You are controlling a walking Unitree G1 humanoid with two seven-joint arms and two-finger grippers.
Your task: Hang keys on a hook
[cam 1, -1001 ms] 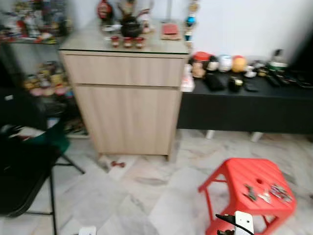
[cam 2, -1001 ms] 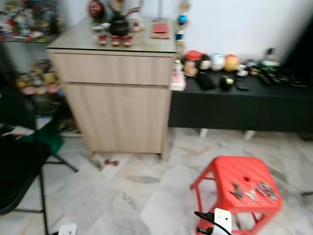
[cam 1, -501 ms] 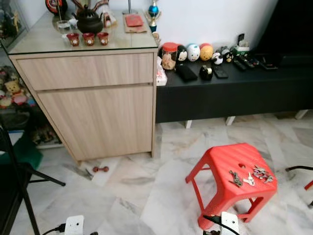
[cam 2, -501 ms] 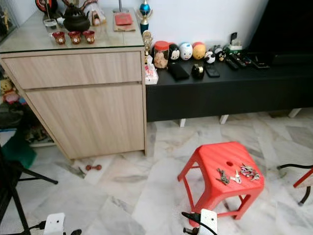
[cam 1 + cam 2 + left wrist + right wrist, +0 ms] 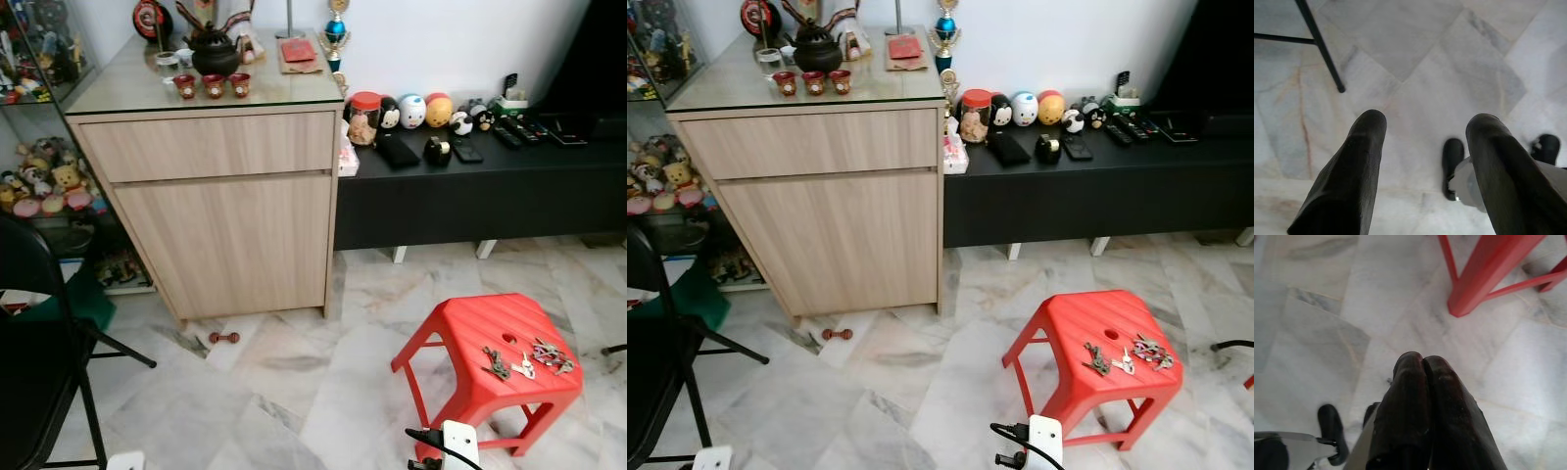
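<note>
Black chair (image 5: 34, 352) far left, wood cabinet (image 5: 220, 186) centre, keys (image 5: 524, 360) on red stool (image 5: 490, 367) right; approach step, left pincer (image 5: 1422, 142) spread, right pincer (image 5: 1422, 367) pressed together, both well above the floor; next, close in and reach.

Both arms hung low at the robot's sides, pointing down at the marble floor (image 5: 1415, 58). The left pincer (image 5: 1422, 127) had its two black fingers spread well apart above the floor. The right pincer (image 5: 1422, 363) had its fingers pressed together, holding nothing, well above the floor.
</note>
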